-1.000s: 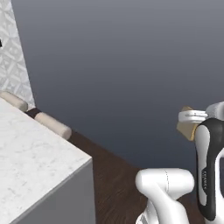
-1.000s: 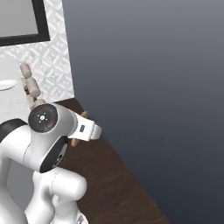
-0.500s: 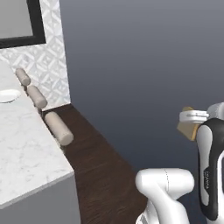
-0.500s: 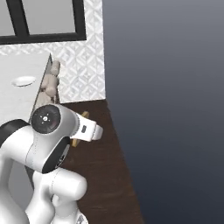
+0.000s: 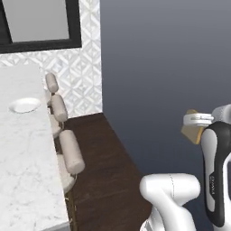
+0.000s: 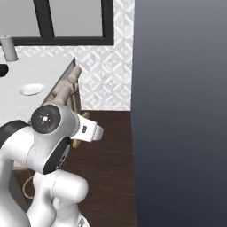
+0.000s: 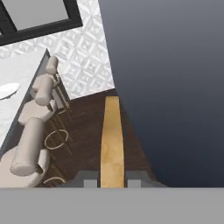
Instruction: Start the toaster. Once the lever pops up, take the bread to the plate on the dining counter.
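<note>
The gripper is closed on the bread, holding it edge-on and high above the dark floor, likely so it rides clear to the table. The bread is a thin tan slice with a darker crust. Beyond the stools, the white plate waits on the table.

dark wood floor, patterned wall, stools

Base views look forward-down from behind white arm, sharing long white marble dining counter with round beige stools; hand view looks floorward along thin tan bread slice.
</note>
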You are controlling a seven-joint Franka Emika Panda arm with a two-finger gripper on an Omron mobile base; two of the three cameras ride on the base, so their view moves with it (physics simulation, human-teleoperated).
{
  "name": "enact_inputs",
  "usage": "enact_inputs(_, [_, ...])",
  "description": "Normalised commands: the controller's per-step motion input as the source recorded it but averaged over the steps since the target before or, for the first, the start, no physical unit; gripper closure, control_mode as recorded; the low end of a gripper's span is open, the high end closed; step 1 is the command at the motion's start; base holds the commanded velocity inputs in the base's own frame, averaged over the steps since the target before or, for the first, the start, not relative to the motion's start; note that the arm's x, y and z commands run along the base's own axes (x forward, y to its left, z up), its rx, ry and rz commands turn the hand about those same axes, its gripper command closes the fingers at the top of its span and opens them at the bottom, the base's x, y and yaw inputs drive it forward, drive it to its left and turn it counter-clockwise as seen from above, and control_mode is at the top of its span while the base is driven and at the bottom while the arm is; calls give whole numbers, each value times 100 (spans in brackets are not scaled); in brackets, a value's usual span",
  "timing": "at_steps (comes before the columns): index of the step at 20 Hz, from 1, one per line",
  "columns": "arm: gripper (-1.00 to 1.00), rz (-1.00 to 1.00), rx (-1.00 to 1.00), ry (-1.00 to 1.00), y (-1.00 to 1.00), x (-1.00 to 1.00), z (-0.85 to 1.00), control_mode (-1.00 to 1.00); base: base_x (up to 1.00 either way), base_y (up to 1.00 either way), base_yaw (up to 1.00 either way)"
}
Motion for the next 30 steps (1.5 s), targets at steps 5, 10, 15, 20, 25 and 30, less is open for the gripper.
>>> enact_inputs(5, [100, 0, 0, 0, 0, 0, 0, 100, 100, -33, 31])
enact_inputs(10, [100, 0, 0, 0, 0, 0, 0, 100, 100, -19, 42])
enact_inputs(15, [100, 0, 0, 0, 0, 0, 0, 100, 100, -20, 46])
enact_inputs(20, [100, 0, 0, 0, 0, 0, 0, 100, 100, -43, 51])
enact_inputs(25, [100, 0, 0, 0, 0, 0, 0, 100, 88, -49, 61])
enact_inputs(30, [100, 0, 0, 0, 0, 0, 0, 100, 49, -35, 77])
